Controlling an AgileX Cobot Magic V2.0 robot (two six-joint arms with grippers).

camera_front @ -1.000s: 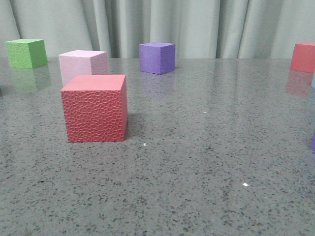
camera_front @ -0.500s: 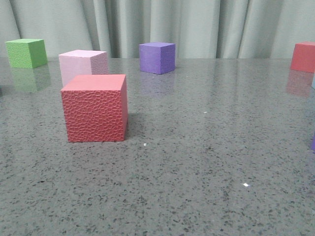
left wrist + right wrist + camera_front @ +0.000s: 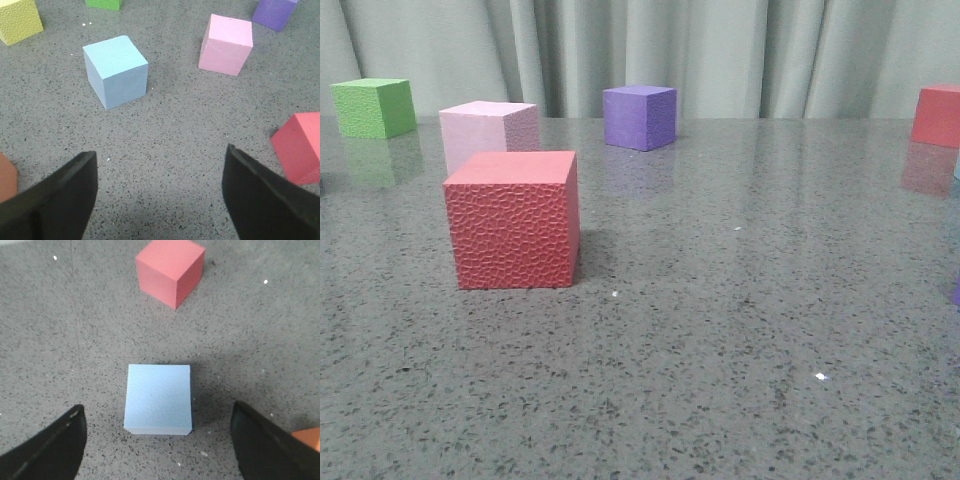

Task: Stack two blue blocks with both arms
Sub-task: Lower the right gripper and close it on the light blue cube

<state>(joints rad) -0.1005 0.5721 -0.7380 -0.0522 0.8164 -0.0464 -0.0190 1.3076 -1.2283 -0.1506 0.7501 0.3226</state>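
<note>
Behind the speckled grey table (image 3: pixel 720 330) hangs a pleated grey-green curtain (image 3: pixel 740 55).

Matte foam-like blue blocks (image 3: pixel 158 398) — glossy speckled stone-look table (image 3: pixel 720 330).

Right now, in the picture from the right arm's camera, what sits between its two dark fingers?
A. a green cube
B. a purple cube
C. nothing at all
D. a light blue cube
D: the light blue cube rests on the speckled table, centred in the gap of the open right gripper, untouched by either finger.
</note>
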